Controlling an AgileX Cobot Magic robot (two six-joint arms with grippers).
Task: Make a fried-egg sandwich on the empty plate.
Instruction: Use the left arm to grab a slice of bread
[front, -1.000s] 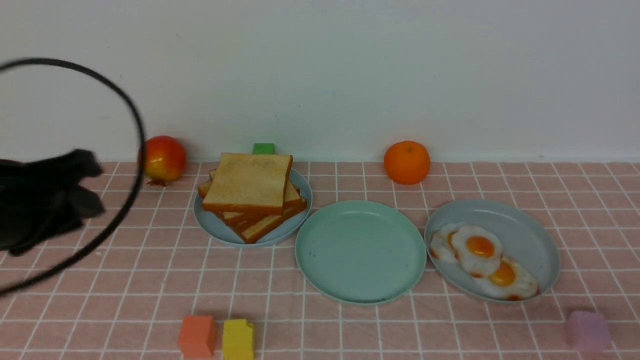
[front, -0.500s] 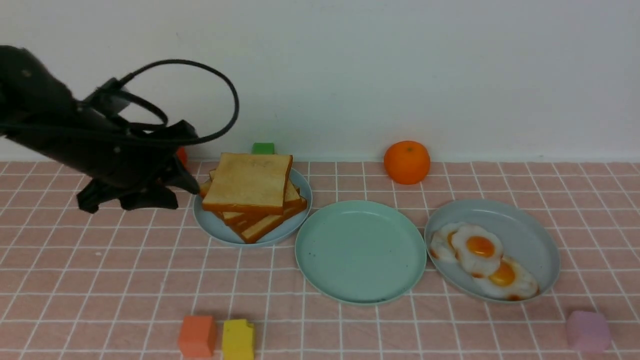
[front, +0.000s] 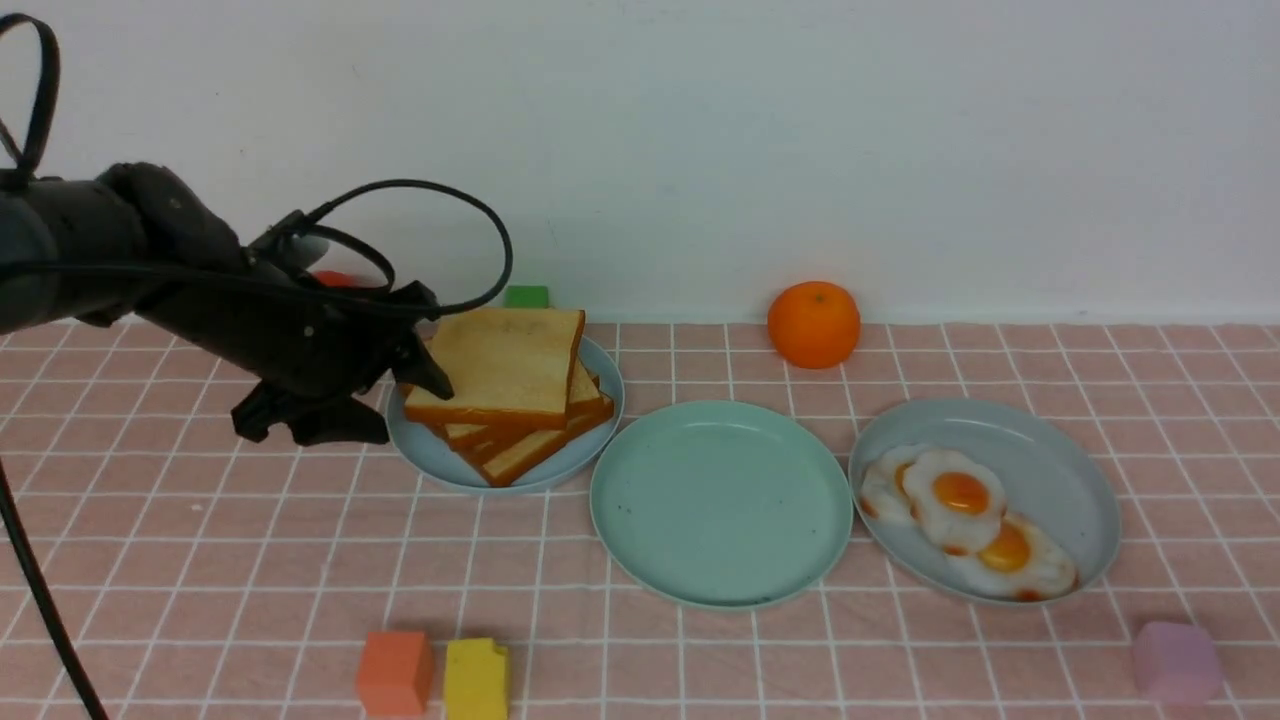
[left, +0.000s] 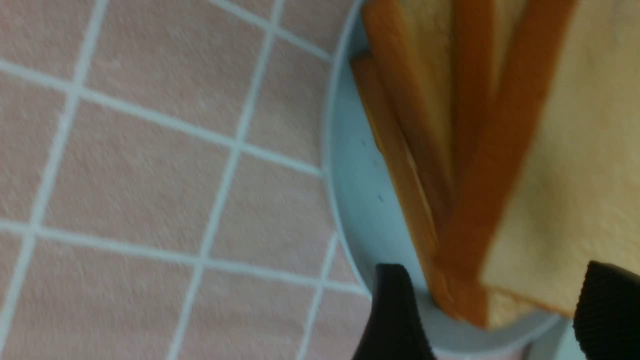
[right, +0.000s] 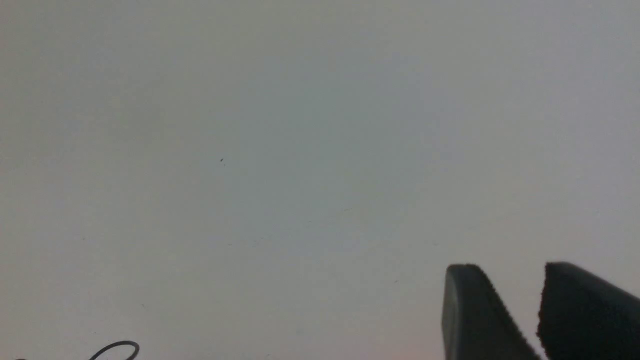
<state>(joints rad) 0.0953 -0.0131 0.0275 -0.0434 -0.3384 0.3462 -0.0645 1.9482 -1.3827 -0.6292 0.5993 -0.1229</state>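
Observation:
A stack of toast slices (front: 500, 375) lies on a pale blue-grey plate (front: 440, 465). To its right sits the empty mint-green plate (front: 720, 500), holding nothing. Three fried eggs (front: 955, 495) rest on a second pale plate (front: 1060, 470) further right. No fried-egg sandwich shows in any view. My left gripper (front: 412, 405) is open at the stack's left corner. In the left wrist view it (left: 500, 310) straddles that toast corner (left: 505, 280) without touching it. My right gripper (right: 510, 280) faces the bare wall, open with nothing between its fingers.
An orange (front: 813, 323) and a green block (front: 526, 296) stand by the back wall. A red fruit (front: 335, 277) is mostly hidden behind my left arm. Near the front edge lie an orange cube (front: 395, 672), a yellow block (front: 476, 678) and a purple block (front: 1175, 660).
My left arm has swung in from the far left to the toast stack's left corner, and its jaws have spread wider. Toast, plates and eggs have not moved.

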